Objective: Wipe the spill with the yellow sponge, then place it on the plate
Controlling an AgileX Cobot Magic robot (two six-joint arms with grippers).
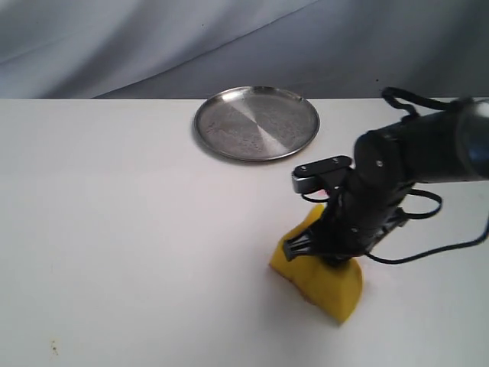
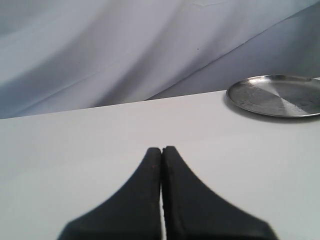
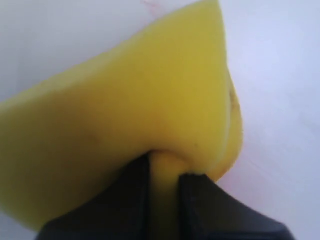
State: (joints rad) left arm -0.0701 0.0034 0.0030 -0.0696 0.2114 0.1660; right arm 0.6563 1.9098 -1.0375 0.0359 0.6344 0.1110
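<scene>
The yellow sponge [image 1: 325,287] is pressed against the white table at the front right, squeezed and folded. My right gripper [image 1: 330,256] is shut on the sponge [image 3: 135,115], pinching a fold of foam between its black fingers [image 3: 125,200]. The spill shows as a faint red streak just beyond the sponge. The silver plate [image 1: 257,122] lies empty at the back centre, also seen high at the right in the left wrist view as the plate [image 2: 277,95]. My left gripper [image 2: 161,150] hovers over bare table, shut on nothing, and is outside the exterior view.
A faint thin red streak [image 3: 152,5] marks the table just beyond the sponge. A grey cloth backdrop [image 1: 153,38] hangs behind the table's far edge. A black cable [image 1: 435,248] trails from the right arm over the table.
</scene>
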